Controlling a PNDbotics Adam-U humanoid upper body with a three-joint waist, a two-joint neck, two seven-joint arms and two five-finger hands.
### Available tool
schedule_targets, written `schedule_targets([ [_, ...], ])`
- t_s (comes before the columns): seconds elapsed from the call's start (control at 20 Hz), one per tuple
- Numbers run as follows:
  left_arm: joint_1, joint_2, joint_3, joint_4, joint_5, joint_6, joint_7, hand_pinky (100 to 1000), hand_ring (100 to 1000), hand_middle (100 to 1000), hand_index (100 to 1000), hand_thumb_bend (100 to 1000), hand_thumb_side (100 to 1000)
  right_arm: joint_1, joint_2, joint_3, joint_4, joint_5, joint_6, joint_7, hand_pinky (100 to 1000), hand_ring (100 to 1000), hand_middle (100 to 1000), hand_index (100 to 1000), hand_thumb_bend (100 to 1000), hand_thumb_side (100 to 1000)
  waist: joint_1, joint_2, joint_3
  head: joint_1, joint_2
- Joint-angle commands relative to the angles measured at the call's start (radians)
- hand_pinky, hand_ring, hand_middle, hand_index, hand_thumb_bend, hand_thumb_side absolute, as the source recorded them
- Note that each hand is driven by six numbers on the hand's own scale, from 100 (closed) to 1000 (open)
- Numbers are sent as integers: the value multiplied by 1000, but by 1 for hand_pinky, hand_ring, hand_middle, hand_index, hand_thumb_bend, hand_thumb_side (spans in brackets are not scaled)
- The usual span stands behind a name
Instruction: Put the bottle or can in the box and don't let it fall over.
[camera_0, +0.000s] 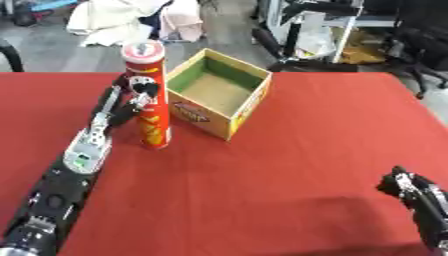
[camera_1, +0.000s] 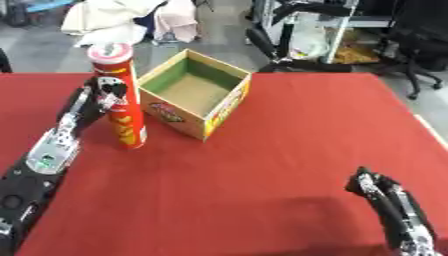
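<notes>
A tall red crisp can (camera_0: 150, 95) with a white lid stands upright on the red table (camera_0: 289, 165), just left of an open cardboard box (camera_0: 217, 92) with a green inside. My left hand (camera_0: 138, 92) is at the can's upper left side, fingers curled round it. The can's base touches the table. My right hand (camera_1: 374, 189) rests near the lower right corner, fingers relaxed, holding nothing.
Beyond the table's far edge are a pile of cloth (camera_0: 131, 20), a metal frame (camera_0: 315, 30) and an office chair (camera_0: 420, 45). Bare red cloth stretches across the table's middle and right.
</notes>
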Motion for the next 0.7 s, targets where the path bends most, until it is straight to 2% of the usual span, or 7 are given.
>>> schedule_targets([
  [0.05,-29,29,-8,-2,-30,-15,-10,1000,1000,955,811,644,809,-11,-12,3,-12,-1,-1,4,805,631,531,562,100,587,1,-10,-1,1,-4],
  [0.4,-33,31,-13,14,-78,-44,-34,1000,1000,955,808,548,744,-12,-12,3,-11,-1,-1,4,805,631,531,563,100,587,1,-10,-1,0,-5],
  [0.7,-31,32,-14,20,-110,-75,-74,1000,1000,952,766,495,686,-12,-12,3,-11,-1,-2,4,805,631,531,563,100,586,1,-10,-1,-1,-3],
])
